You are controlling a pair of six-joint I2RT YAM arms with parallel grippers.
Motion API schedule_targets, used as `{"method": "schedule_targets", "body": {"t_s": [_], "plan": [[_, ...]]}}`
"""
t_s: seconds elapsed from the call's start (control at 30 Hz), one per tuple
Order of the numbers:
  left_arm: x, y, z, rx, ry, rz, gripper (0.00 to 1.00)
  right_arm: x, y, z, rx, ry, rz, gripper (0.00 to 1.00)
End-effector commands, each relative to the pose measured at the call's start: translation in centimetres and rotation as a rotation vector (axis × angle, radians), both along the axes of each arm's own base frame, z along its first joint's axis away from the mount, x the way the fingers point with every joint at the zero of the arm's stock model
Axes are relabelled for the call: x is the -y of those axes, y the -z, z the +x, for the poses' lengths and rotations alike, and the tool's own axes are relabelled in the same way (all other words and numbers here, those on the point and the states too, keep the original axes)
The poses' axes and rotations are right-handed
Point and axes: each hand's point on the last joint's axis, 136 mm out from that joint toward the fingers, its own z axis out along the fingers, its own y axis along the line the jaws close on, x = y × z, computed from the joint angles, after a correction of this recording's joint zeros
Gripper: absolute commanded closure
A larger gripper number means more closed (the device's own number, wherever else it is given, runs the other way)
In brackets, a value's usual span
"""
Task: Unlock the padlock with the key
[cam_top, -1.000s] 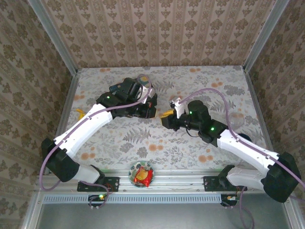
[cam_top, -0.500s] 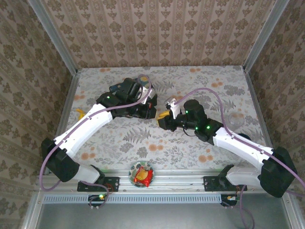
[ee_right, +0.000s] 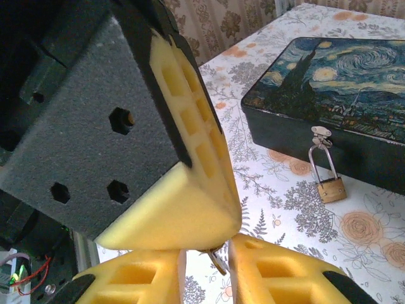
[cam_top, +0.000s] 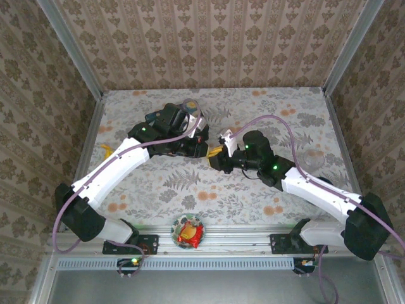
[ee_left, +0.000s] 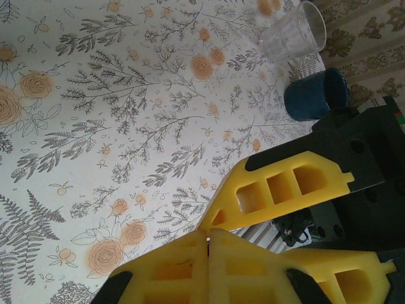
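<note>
Hanging off tin box (ee_right: 354,82), padlock (ee_right: 331,189) sits apart, beyond right fingers (ee_right: 278,277).

Cropped at 3 o'clock in the right wrist view: tin box (ee_right: 329,107). Mostly buried between fingers of the right gripper (ee_right: 206,254) at 6 o'clock: small metal piece (ee_right: 216,259), unidentifiable. Clipped at 12 o'clock, left wrist view: glass (ee_left: 292,31).

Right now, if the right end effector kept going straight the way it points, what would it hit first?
Most likely the left end effector: its shut yellow tip sits directly ahead of the right end effector, almost touching it. A small metal piece, perhaps the key, hangs between them.
</note>
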Motion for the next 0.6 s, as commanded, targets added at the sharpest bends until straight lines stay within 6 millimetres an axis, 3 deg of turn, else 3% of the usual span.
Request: {"method": "schedule_targets", "body": {"t_s": [0.0,0.17,0.37,0.5,0.57], "plan": [[0.5,0.2,-0.3,-0.025,0.012,-0.019,1.00,-0.7,-1.3,0.0,0.029,-0.022,0.025,0.74],[0.5,0.0,-0.3,-0.022,0.015,-0.032,1.00,-0.6,-0.9,0.3,0.021,-0.007,0.009,0.78],[0.3,0.2,-0.2,-0.028,0.001,-0.028,1.00,-0.2,-0.9,0.5,0.021,0.020,0.001,0.98],[0.1,0.1,0.2,-0.027,-0.018,-0.048,1.00,0.2,-0.7,0.9,0.012,0.052,-0.006,1.00],[0.0,-0.2,0.4,-0.022,-0.030,-0.067,0.95,0.3,-0.5,1.1,0.003,0.074,-0.006,1.00]]}}
